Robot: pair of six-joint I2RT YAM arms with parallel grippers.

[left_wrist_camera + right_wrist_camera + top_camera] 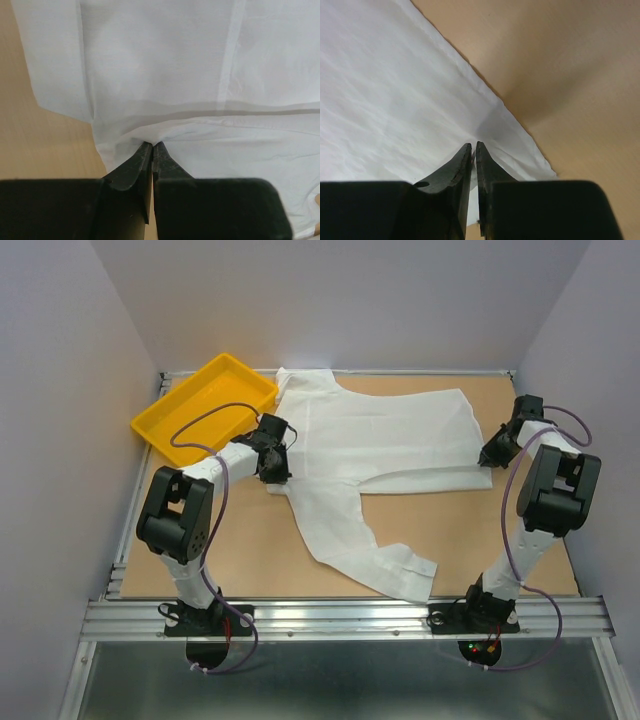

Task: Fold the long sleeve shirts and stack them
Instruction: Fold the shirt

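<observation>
Across the tabletop (pixel 250 550) lies a white shirt (pixel 380 440). Both the left jaws and right jaws pinch its edges.

top view wide; wrist views close (sharing shirt (pixel 380 440)).

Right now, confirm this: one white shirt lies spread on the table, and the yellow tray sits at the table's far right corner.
Not right. The yellow tray sits at the far left corner, as the top external view shows. The white shirt does lie spread on the table.
</observation>
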